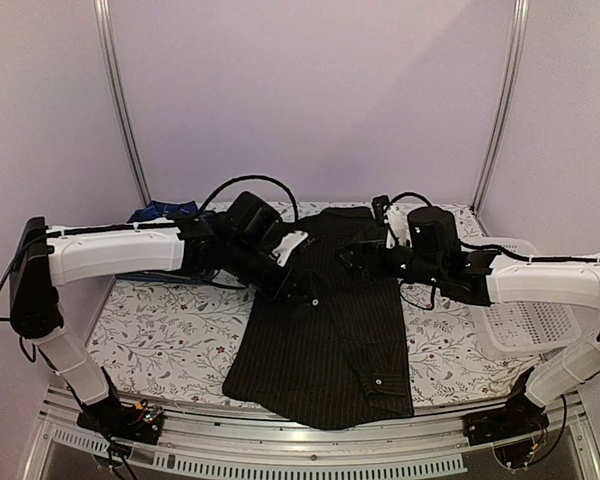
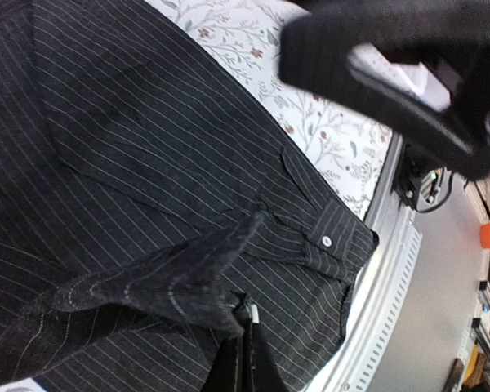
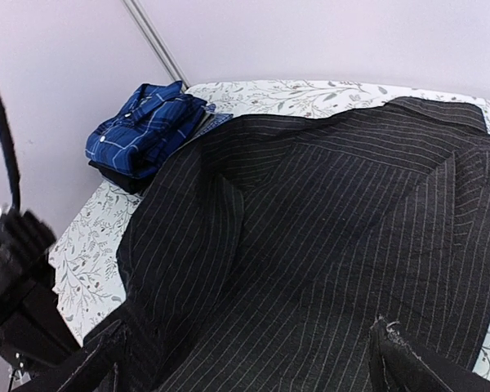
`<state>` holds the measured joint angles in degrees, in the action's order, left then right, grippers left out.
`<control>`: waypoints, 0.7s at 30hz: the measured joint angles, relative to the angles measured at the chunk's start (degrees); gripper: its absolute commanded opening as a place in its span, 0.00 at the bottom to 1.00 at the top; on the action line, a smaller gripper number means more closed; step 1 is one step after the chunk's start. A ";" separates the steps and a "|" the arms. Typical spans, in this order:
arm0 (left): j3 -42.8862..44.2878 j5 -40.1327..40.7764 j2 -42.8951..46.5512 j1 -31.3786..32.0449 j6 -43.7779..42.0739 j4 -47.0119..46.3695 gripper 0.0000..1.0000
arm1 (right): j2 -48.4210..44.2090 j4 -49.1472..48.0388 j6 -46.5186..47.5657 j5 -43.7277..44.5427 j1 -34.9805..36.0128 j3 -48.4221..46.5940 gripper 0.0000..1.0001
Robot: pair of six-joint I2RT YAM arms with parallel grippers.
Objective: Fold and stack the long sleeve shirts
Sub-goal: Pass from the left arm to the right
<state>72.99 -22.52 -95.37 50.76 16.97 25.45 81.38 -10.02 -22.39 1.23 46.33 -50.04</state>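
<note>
A black pinstriped long sleeve shirt (image 1: 325, 340) lies spread over the middle of the table, its hem at the near edge. My left gripper (image 1: 302, 292) hovers over the shirt's left part. In the left wrist view, that gripper (image 2: 247, 327) is shut on a raised fold of the pinstriped cloth (image 2: 163, 278), close to a buttoned cuff (image 2: 325, 240). My right gripper (image 1: 352, 258) hangs over the shirt's upper right. It (image 3: 249, 367) stands open above the cloth, fingers (image 3: 400, 359) wide apart with nothing gripped. A folded blue plaid shirt (image 3: 143, 126) tops a dark folded one at the far left corner.
A white mesh basket (image 1: 525, 310) sits at the table's right edge. The folded stack (image 1: 160, 212) lies behind the left arm. A metal rail (image 2: 392, 269) runs along the near edge of the floral tablecloth (image 1: 160, 340). Upright poles stand at both back corners.
</note>
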 measured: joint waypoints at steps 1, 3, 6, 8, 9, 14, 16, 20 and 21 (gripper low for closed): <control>0.04 -0.37 -0.48 0.79 -0.50 0.37 0.00 | -0.48 0.35 -0.68 0.61 -0.28 0.59 0.99; 0.46 -0.94 -2.01 2.89 -1.51 1.66 0.00 | -1.51 0.90 -1.66 1.75 -0.68 1.77 0.99; 2.03 -1.11 -5.29 6.47 -2.95 4.11 0.00 | -3.61 2.45 -3.39 3.21 -1.31 4.00 0.99; 3.67 -1.01 -7.50 8.59 -3.82 5.44 0.00 | -4.81 3.48 -4.37 3.76 -1.70 5.14 0.99; 4.48 -0.94 -8.37 9.33 -4.17 5.97 0.00 | -5.29 3.76 -4.76 3.91 -1.79 5.60 0.99; 6.78 -0.11 -10.25 10.78 -5.42 6.23 0.00 | -8.50 5.09 -6.58 2.91 -1.88 8.59 0.98; 6.78 0.35 -10.29 10.78 -5.66 6.10 0.00 | -9.20 5.68 -7.10 1.64 -1.88 9.62 0.97; 6.78 0.28 -10.58 10.75 -5.92 5.14 0.00 | -9.90 6.19 -8.07 -2.58 -1.88 11.58 0.93; 6.78 0.13 -10.64 10.75 -6.01 4.94 0.00 | -10.05 6.23 -8.37 -3.85 -1.88 12.09 0.91</control>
<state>79.77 -22.39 -106.02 61.52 10.96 30.39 71.33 -3.79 -30.76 -2.61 44.45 -37.95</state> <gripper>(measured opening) 0.005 0.949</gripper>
